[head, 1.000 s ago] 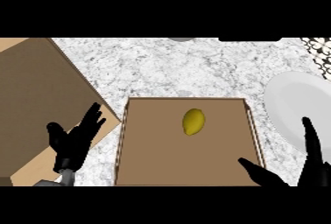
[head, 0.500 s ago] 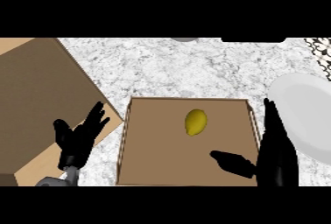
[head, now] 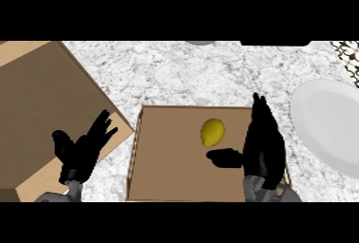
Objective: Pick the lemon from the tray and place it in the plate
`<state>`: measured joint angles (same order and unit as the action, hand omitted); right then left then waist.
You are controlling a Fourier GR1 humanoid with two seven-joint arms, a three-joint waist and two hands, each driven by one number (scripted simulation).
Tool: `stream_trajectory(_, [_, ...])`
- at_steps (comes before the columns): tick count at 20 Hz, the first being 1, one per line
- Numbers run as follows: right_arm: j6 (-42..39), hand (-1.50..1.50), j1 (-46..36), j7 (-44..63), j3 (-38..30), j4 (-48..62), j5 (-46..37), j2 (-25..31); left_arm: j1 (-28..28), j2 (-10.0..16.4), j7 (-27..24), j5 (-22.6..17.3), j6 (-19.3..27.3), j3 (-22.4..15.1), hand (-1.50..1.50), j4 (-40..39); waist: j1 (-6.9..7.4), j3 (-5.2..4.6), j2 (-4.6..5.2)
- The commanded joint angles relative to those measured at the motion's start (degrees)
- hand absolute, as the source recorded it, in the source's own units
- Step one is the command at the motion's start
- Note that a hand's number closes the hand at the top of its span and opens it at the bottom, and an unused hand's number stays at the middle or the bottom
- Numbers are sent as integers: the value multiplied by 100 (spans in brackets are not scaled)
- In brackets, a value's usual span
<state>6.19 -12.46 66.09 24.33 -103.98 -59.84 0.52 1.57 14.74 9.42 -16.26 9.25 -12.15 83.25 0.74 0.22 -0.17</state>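
The plate (head: 324, 127) runs off the right edge. The right hand (head: 265, 147) covers the right rim of the tray (head: 168, 166).

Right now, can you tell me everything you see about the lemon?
The lemon is smooth, plain yellow and oval. It lies on the brown tray, toward its far part, tilted slightly. The right hand is open just right of it, thumb near its lower end; whether they touch, I cannot tell.
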Motion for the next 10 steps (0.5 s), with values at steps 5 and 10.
stream_trajectory(5, [597,-150,-532,759,9,824,416,-49,-56,-40,104,44,-38,148,0,-382,-23,-23,31])
stream_trajectory(10, [546,-150,-849,1384,393,1189,294,-49,-337,-163,-206,182,-77,9,0,-341,5,-28,26])
